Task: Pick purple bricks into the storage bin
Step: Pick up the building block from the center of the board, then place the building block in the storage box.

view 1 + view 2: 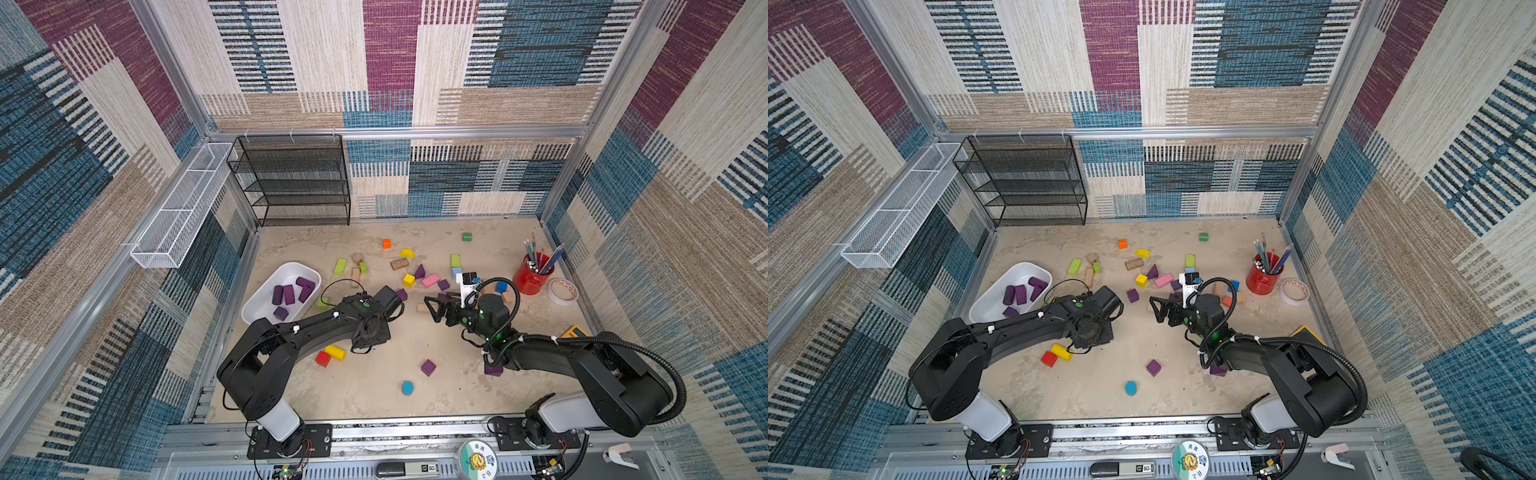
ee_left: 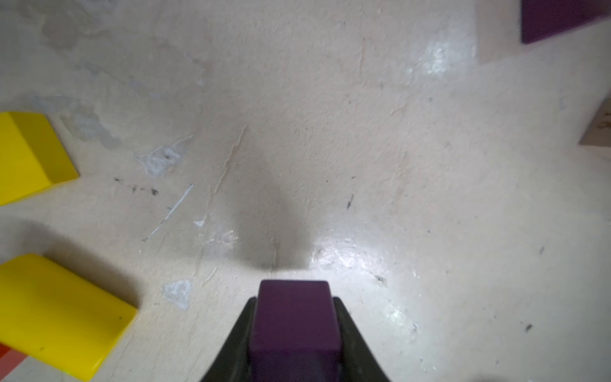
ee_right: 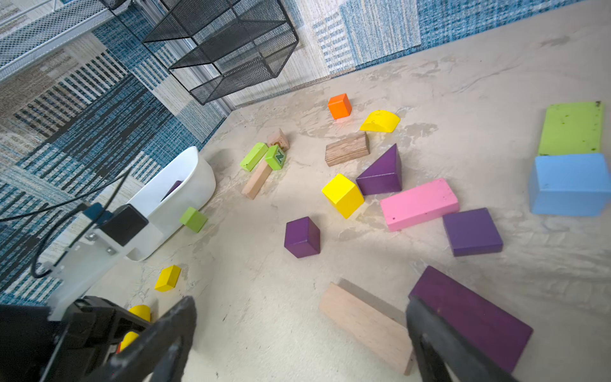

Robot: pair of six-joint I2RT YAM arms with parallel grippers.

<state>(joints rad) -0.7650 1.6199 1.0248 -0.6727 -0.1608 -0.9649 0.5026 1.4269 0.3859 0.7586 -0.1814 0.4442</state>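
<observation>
In the left wrist view my left gripper [image 2: 294, 299] is shut on a dark purple brick [image 2: 294, 324], low over the table. In both top views the left arm hides that grip. The storage bin [image 1: 291, 266] is a white tub at the left, holding several purple bricks [image 1: 289, 294]. My right gripper [image 1: 430, 309] hangs open and empty over mid-table. Near it lie a purple bar [image 3: 469, 314], a flat purple brick [image 3: 472, 231], a purple cube [image 3: 302, 237] and a purple wedge [image 3: 382, 173]. Another purple cube [image 1: 428, 367] lies nearer the front.
A wooden bar [image 3: 363, 327] lies between the right fingers' line and the purple bar. Pink bar [image 1: 431, 280], yellow cube [image 1: 409, 280], yellow cylinder [image 1: 336, 352], red cube [image 1: 323, 358] and blue disc [image 1: 407, 387] are scattered. Black mesh rack [image 1: 291, 178], wire basket [image 1: 183, 208], red pen cup [image 1: 534, 276], tape roll [image 1: 562, 291].
</observation>
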